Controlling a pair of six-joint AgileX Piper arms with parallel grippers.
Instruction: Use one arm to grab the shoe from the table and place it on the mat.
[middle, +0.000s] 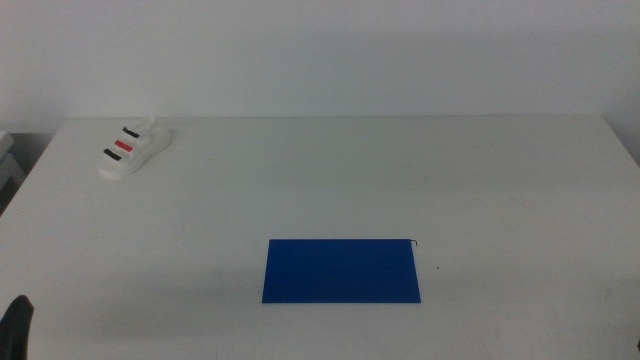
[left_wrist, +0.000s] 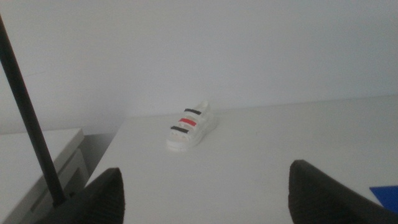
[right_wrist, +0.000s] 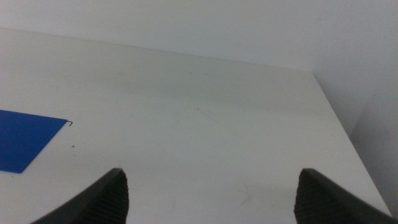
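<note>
The white sandal with black, red and black straps lies at the far left of the white table; it also shows in the left wrist view, well ahead of my left gripper. The dark blue mat lies flat near the front middle; its corner shows in the right wrist view. My left gripper is open and empty, raised over the table's front left, where a dark tip shows. My right gripper is open and empty, to the right of the mat and out of the middle view.
A black cable crosses the left wrist view. A pale grey unit stands beside the table's left edge. A white wall rises behind the table. The table's right edge shows in the right wrist view.
</note>
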